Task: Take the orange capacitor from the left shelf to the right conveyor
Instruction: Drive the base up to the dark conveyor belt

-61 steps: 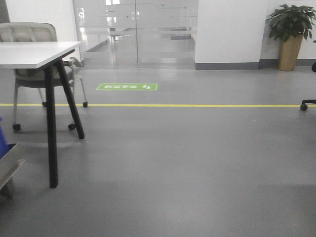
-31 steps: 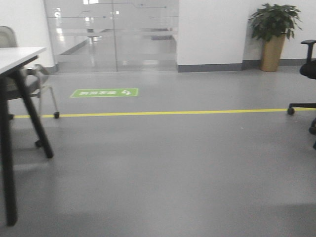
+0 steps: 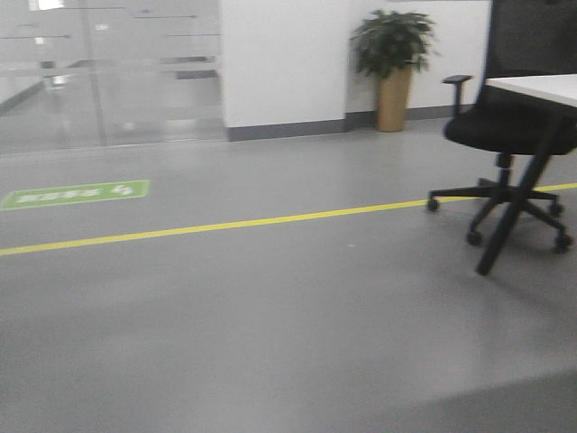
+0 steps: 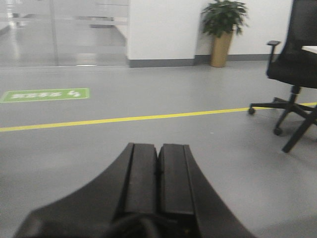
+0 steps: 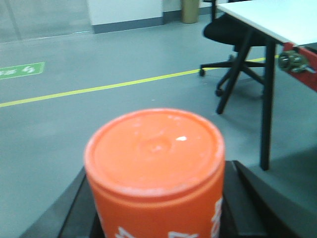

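The orange capacitor point(image 5: 156, 171) fills the low middle of the right wrist view, its round end toward the camera and white print low on its side. My right gripper point(image 5: 157, 198) is shut on it, with a black finger on each side. My left gripper point(image 4: 158, 158) is shut and empty, its two black pads pressed together above bare grey floor. A red metal piece with a silver bolt point(image 5: 297, 62) shows at the right edge of the right wrist view; I cannot tell if it belongs to the conveyor. The left shelf is out of view.
A black office chair point(image 3: 505, 135) and a white table point(image 3: 541, 86) with black legs stand at the right. A yellow floor line point(image 3: 225, 224) crosses the grey floor. A green floor sign point(image 3: 72, 193) lies left. A potted plant point(image 3: 392, 68) stands by the far wall.
The front view has swung to the right: the left table and chair have left the view, the green sign has slid left, and the black chair and right table have come in.
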Tool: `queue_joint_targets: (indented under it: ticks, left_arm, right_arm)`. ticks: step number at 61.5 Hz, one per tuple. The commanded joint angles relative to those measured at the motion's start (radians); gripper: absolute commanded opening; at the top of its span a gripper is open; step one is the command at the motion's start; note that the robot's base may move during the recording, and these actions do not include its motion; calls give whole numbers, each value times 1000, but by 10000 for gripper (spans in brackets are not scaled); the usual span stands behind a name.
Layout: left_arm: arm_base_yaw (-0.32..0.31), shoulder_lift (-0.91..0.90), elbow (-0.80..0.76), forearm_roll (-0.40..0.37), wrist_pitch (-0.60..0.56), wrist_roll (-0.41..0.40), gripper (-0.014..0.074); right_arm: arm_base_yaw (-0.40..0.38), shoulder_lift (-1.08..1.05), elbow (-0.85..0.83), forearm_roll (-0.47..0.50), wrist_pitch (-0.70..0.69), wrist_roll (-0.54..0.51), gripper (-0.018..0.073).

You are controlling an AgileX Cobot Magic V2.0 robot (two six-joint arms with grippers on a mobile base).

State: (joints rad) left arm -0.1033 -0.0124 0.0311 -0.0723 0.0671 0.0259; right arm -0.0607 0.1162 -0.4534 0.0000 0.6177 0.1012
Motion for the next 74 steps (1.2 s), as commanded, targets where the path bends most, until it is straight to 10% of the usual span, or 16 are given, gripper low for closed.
queue_joint_targets:
  ticks: [1, 74]
  left_arm:
    - [-6, -12, -5, -2, -92, -1, -127]
    - [-8, -12, -5, -2, -92, -1, -127]
  right_arm:
    - [-3, 17, -38, 0, -86, -4, 172]
    - [-3, 17, -38, 0, -86, -4, 172]
